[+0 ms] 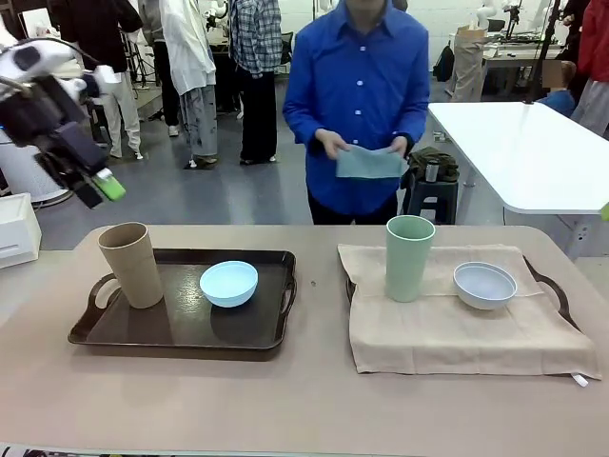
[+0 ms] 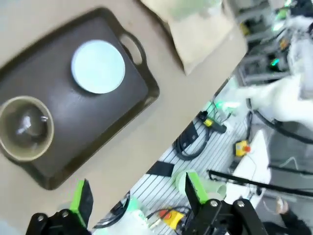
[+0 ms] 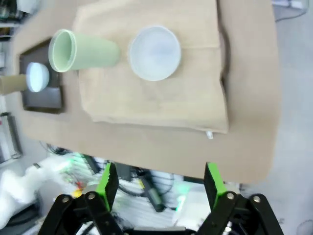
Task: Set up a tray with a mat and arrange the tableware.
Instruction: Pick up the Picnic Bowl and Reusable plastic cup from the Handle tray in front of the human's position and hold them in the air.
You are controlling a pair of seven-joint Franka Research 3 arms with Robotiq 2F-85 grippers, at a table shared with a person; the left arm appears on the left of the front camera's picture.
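A dark brown tray (image 1: pixel 143 333) on the left carries a tan-brown tumbler (image 1: pixel 132 264) and a light blue bowl (image 1: pixel 228 283). On the right, a beige mat (image 1: pixel 457 333) covers a second tray, whose handle (image 1: pixel 559 288) sticks out. A sage green tumbler (image 1: pixel 409 257) and a pale grey-white bowl (image 1: pixel 484 285) stand on the mat. My left gripper (image 1: pixel 100 190) hangs open high above the table's left end, looking down on the brown tray (image 2: pixel 117 105), its bowl (image 2: pixel 98 66) and tumbler (image 2: pixel 24 128). My right gripper (image 3: pixel 160 181) is open and empty, high over the mat (image 3: pixel 156 98), green tumbler (image 3: pixel 83 50) and bowl (image 3: pixel 154 53).
A person in a blue shirt stands at the far side holding a light blue cloth (image 1: pixel 369 162) in both hands. A white table (image 1: pixel 523 152) is at the back right. A white box (image 1: pixel 17 228) sits off the table's left end.
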